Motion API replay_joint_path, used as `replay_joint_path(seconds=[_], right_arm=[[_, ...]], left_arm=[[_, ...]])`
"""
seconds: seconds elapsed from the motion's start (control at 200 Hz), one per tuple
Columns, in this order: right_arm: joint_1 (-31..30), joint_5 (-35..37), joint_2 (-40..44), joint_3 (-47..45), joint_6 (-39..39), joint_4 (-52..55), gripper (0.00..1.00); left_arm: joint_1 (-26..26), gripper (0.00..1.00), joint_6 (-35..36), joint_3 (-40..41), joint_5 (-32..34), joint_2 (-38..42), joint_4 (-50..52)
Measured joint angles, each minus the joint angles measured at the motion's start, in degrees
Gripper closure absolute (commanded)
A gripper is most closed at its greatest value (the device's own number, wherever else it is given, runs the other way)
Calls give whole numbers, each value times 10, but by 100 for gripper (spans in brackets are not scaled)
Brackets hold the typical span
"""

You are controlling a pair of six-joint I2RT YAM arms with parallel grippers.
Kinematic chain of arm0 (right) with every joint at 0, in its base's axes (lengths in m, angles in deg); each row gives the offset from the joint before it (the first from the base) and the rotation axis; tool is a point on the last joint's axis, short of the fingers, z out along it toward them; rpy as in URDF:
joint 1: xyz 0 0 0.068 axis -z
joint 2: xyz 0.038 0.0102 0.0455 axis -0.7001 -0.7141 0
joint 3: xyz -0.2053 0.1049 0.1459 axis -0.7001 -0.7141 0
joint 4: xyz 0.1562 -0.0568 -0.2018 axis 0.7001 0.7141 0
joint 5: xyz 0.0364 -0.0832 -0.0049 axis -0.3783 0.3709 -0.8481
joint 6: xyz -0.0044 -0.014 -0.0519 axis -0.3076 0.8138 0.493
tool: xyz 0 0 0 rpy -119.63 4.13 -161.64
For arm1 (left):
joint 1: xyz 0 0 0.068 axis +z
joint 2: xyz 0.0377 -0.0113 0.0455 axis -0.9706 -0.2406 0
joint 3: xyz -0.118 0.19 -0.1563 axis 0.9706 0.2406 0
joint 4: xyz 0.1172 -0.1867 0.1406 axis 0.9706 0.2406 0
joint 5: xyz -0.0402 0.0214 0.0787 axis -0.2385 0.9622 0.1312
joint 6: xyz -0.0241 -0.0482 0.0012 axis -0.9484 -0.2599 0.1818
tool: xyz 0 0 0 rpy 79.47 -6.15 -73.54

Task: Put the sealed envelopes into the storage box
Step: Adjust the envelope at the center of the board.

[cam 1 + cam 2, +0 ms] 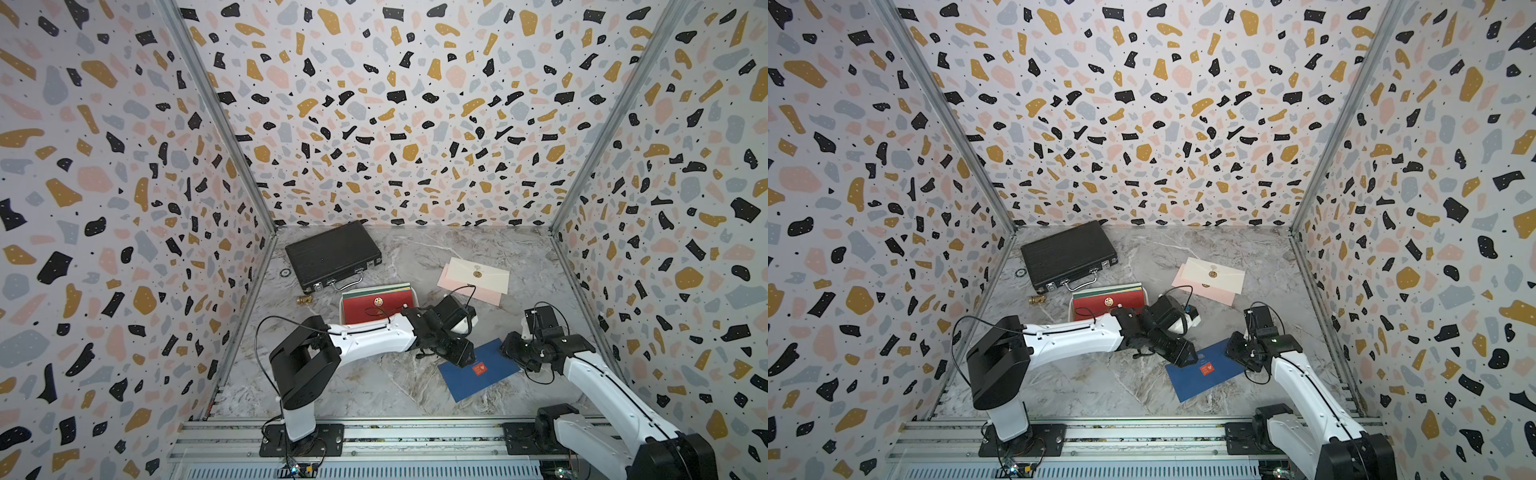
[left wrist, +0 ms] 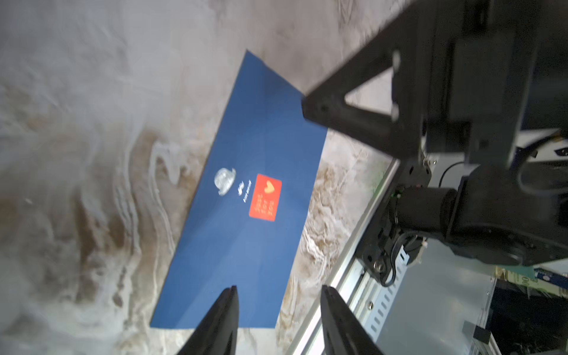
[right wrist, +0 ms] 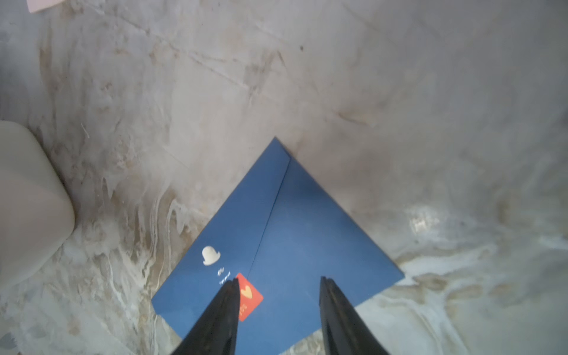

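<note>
A navy envelope (image 1: pixel 478 374) (image 1: pixel 1200 376) with a red heart sticker lies flat on the marble table near the front right. My left gripper (image 2: pixel 279 289) hangs open over the envelope's left part (image 2: pixel 252 199), with nothing between its fingers. At the envelope's right end (image 3: pixel 307 230), my right gripper (image 3: pixel 279 279) is also open and empty. The storage box (image 1: pixel 342 311) sits left of centre with a red envelope (image 1: pixel 374 309) on top of several others. A cream envelope (image 1: pixel 480 272) overlaps a pink one (image 1: pixel 482 295) at the back right.
A black ribbed briefcase (image 1: pixel 332 255) lies at the back left. A small brass fitting (image 1: pixel 304 299) and a ring (image 1: pixel 285 272) sit beside it. Patterned walls close in three sides. A metal rail (image 1: pixel 374 436) runs along the front edge.
</note>
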Motion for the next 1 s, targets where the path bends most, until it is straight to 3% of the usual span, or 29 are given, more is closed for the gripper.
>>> replay_joint_path(seconds=[0.295,0.706,1.001], right_arm=[[0,-46,-14,-46,-25,18,51],[0,-81,-127,-22,-36,-66,49],[-1,-57,-228,58,24,-92,48]], left_arm=[[32,54,13,-11,-1,-85,20],[31,52,-19,86,-35,-45,-53],[17,52,-68,159,-46,-4,-117]])
